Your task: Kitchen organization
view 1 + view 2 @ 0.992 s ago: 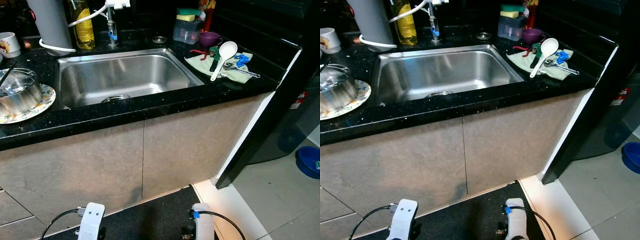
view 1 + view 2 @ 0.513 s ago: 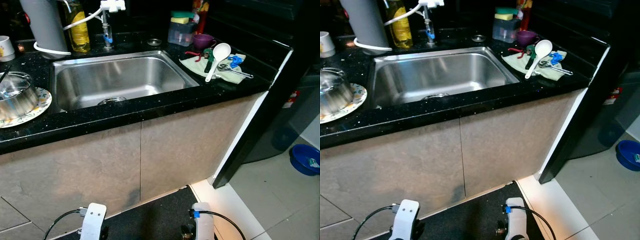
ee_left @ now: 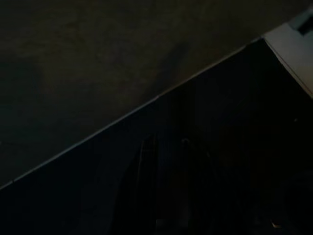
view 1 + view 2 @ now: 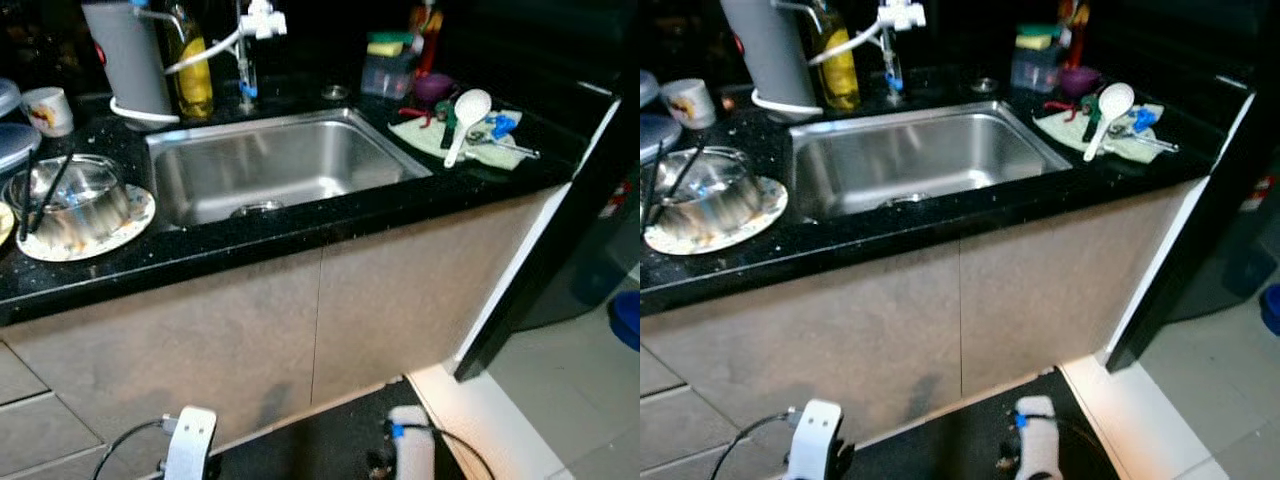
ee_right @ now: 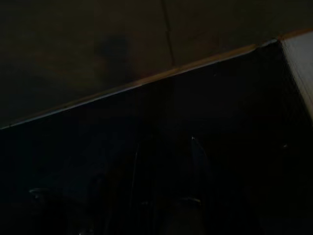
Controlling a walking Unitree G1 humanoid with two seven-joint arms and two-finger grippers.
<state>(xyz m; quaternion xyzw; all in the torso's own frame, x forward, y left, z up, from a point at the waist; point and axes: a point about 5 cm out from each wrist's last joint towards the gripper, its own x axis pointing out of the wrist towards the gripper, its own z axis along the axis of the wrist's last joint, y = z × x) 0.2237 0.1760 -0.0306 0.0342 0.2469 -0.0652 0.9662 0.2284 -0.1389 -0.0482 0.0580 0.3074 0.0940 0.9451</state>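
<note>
- A black speckled countertop (image 4: 300, 225) runs across the scene, with a stainless steel sink (image 4: 275, 165) sunk into it.
- Below it stand beige, stone-look cabinet fronts (image 4: 200, 340), split by a thin vertical seam.
- A dark mat (image 4: 310, 445) lies on the floor at the cabinet's foot.
- Pale floor tiles (image 4: 570, 390) spread to the right.
- A tall black panel (image 4: 540, 270), perhaps an appliance's side, closes off the counter's right end.
- The back wall is in deep shadow.
</note>
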